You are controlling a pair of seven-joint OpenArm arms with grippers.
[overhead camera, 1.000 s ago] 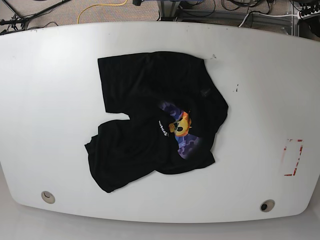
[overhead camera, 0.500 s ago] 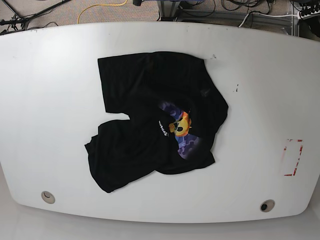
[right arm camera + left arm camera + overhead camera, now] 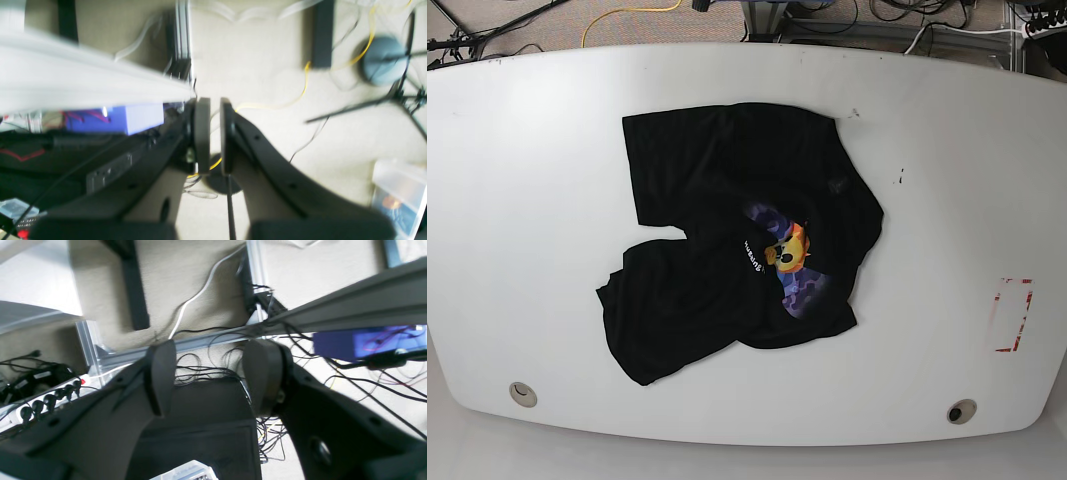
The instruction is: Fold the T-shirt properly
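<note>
The black T-shirt (image 3: 727, 230) lies crumpled and partly folded over itself in the middle of the white table (image 3: 527, 200). Its yellow-orange face print (image 3: 789, 250), purple-blue camo patch and white lettering face up. Neither arm shows in the base view. In the left wrist view my left gripper (image 3: 210, 373) is open and empty, with floor and cables behind it. In the right wrist view my right gripper (image 3: 215, 133) has its two fingers nearly together with nothing between them, over the floor beside the table. The T-shirt shows in neither wrist view.
A red-outlined rectangle mark (image 3: 1013, 314) is on the table at the right. Two round holes (image 3: 523, 393) (image 3: 960, 411) sit near the front edge. Small dark specks (image 3: 901, 177) lie right of the shirt. Cables and stands cover the floor behind the table.
</note>
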